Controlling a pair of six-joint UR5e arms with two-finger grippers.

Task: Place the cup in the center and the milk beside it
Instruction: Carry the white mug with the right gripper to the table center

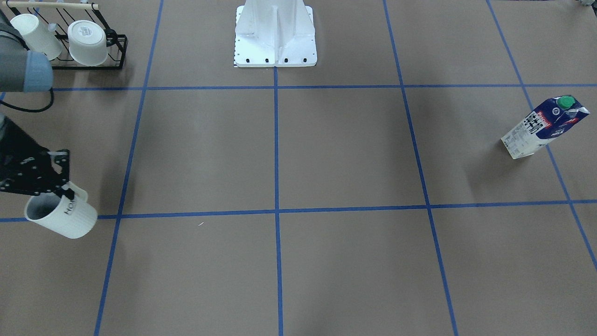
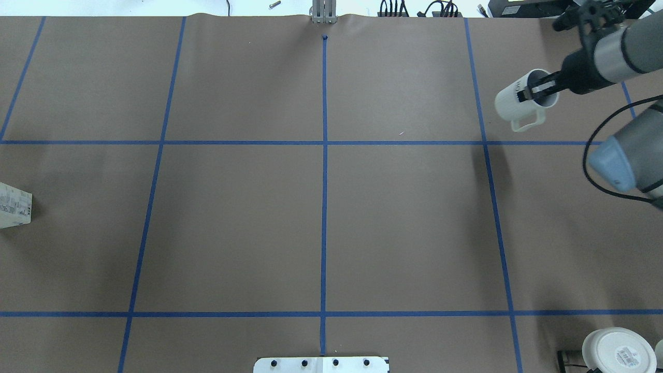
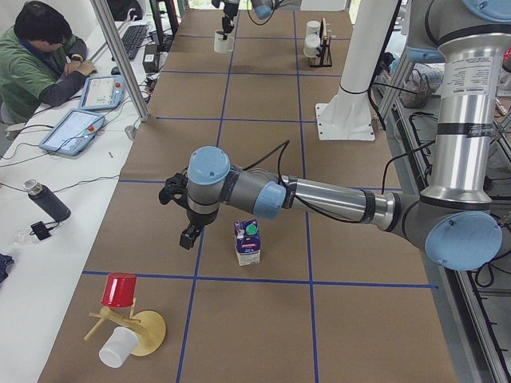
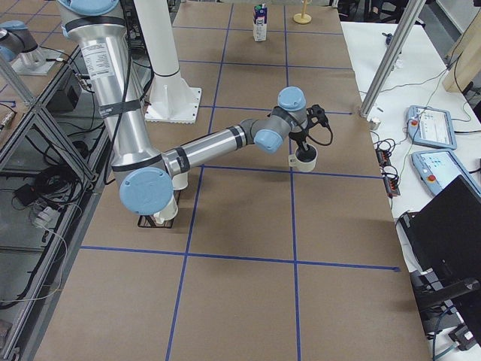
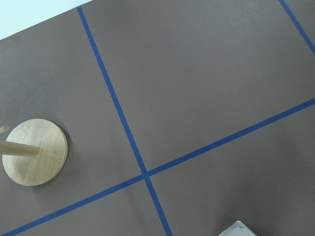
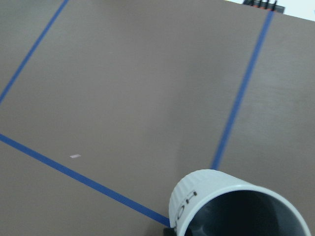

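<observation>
My right gripper [image 2: 539, 89] is shut on the rim of the cup [image 2: 522, 99], a small ribbed white mug with a dark inside. It holds the mug tilted above the brown surface at the table's right end; the mug also shows in the front view [image 1: 60, 215] and the right wrist view [image 6: 236, 206]. The milk [image 1: 543, 125] stands upright at the left end, blue and white with a green cap, and shows in the left view [image 3: 248, 243]. My left gripper [image 3: 190, 235] hangs just beside it, apart from it; I cannot tell whether it is open. The center [image 2: 325, 217] is bare.
A black wire rack [image 1: 116, 51] with two other white cups stands near the robot's right side. The white robot base [image 1: 275, 37] is at the table's near edge. A wooden mug tree [image 3: 132, 329] with a red cup stands beyond the milk. An operator [image 3: 36, 60] sits alongside.
</observation>
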